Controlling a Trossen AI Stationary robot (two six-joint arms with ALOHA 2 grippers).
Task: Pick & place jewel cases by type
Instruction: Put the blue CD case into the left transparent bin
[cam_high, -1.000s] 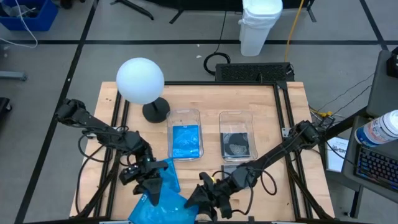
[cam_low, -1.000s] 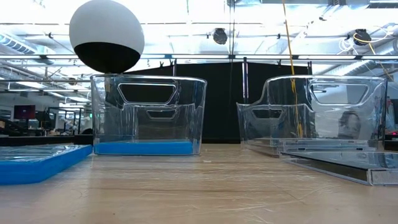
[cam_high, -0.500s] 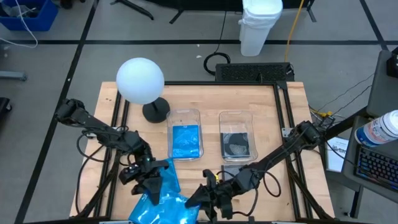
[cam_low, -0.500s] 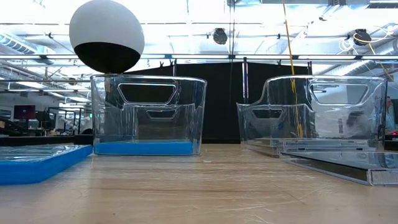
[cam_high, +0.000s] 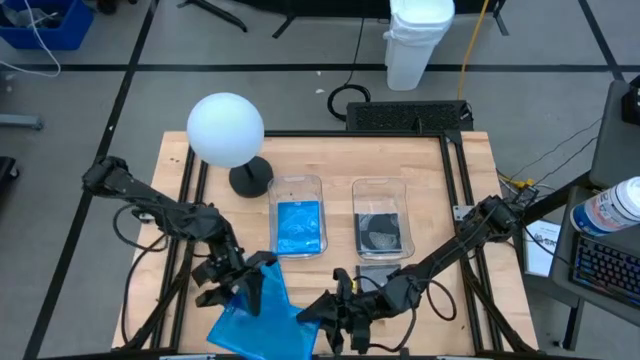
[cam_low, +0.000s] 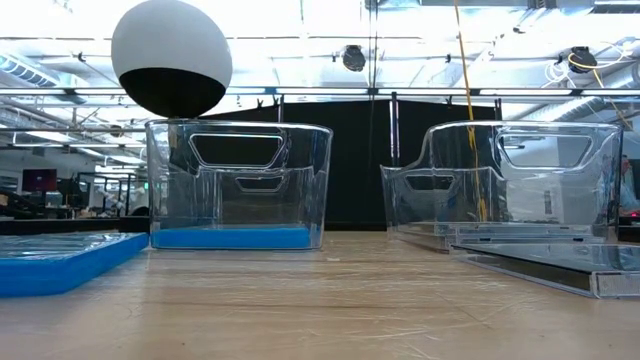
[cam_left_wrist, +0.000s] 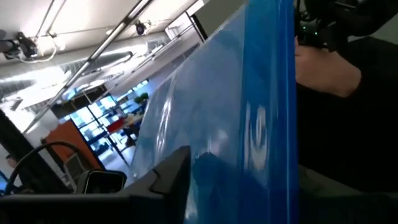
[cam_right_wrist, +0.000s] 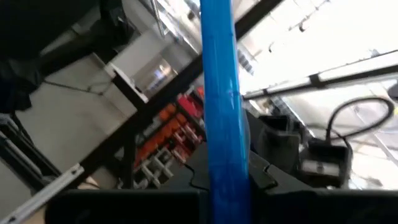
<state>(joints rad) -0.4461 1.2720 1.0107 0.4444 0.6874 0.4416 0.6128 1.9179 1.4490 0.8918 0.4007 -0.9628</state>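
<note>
The high view shows both arms meeting at the desk's (cam_high: 460, 170) six o'clock edge, where the left end effector (cam_high: 243, 290) and the right end effector (cam_high: 325, 318) flank a blue jewel case (cam_high: 262, 320) held up there, tilted partly past the desk rim. Only the wrist views reveal the grip: in the left wrist view the blue case (cam_left_wrist: 249, 124) fills the frame, with the dark fingers (cam_left_wrist: 168, 180) opening beside it; in the right wrist view its thin blue edge (cam_right_wrist: 221, 112) stands clamped between the fingers (cam_right_wrist: 261, 174), so only the right end effector is closed on it.

Toward twelve o'clock from the arms sit two clear bins: the left bin (cam_high: 296, 185) holds a blue case (cam_high: 297, 226), the right bin (cam_high: 381, 188) a dark case (cam_high: 381, 232). Another dark case (cam_high: 378, 272) lies just at six o'clock of the right bin.

The low view alone shows a blue case (cam_low: 60, 260) flat at nine o'clock and the dark case's (cam_low: 560, 265) edge at three, with bare wood between. A white globe lamp (cam_high: 226, 130) stands at ten o'clock.
</note>
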